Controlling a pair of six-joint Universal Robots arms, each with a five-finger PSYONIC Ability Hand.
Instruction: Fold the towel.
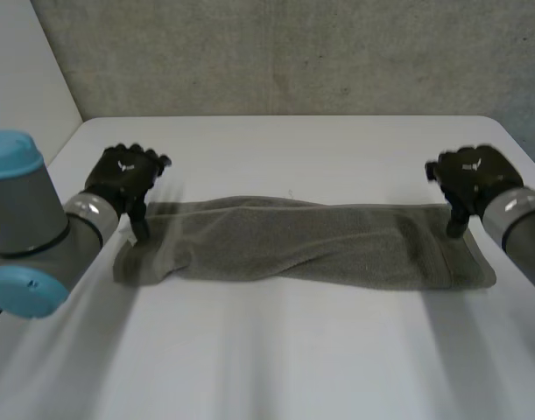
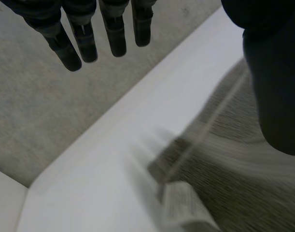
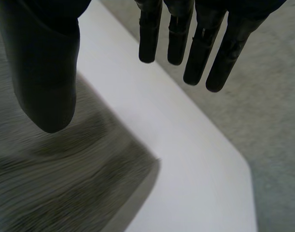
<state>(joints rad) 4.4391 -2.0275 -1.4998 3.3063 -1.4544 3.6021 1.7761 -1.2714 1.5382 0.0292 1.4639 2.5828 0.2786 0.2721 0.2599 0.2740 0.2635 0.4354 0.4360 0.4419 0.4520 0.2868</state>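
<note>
Head view: towel (image 1: pixel 302 241) folded into a long strip.
Both spread, empty: left robot hand (image 1: pixel 123 175), right robot hand (image 1: pixel 473 175); crosswise fold seemingly remains.

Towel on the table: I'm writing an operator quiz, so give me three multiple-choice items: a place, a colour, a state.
1. Where is the towel? A) on the table, reaching from the left robot hand to the right robot hand B) on the floor C) over an arm
2. Its colour? A) white B) grey C) red
3. The left robot hand is: A) shut on the towel B) open, fingers straight C) a fist
Answers: 1A, it lies there; 2B, grey against white table; 3B, wrist view shows straight fingers.
</note>
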